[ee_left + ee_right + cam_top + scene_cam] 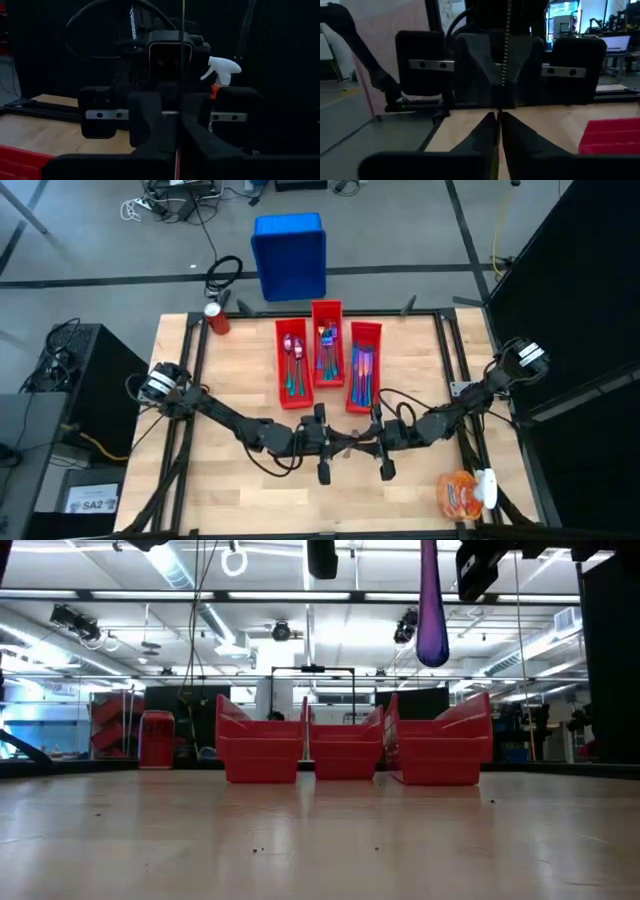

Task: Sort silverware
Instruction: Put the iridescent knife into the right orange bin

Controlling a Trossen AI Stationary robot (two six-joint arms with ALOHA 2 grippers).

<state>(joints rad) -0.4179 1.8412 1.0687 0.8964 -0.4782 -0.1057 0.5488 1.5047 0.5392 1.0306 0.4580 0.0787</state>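
Both grippers meet nose to nose over the table's middle, near its front edge: my left gripper and my right gripper, each shut. Between them stands one slim piece of silverware, upright and seen edge-on in the wrist views. Its rounded purple end hangs down, high above the tabletop. Which kind of piece it is I cannot tell. More silverware lies in three red bins behind the grippers. My left gripper pinches the thin upright piece between its two fingers, coming level from the table's left and lying across it. The piece is lifted clear and stands upright, running above and below the fingers. My right gripper meets the same piece from the table's right, level, its fingers closed to a thin slit in line with the piece. The piece rises above the fingers. The contact itself is hidden by the fingers.
The three red bins stand side by side at the table's far middle. A red can stands at the far left corner. A white spray bottle and an orange bag sit near the front right. A blue crate is on the floor beyond.
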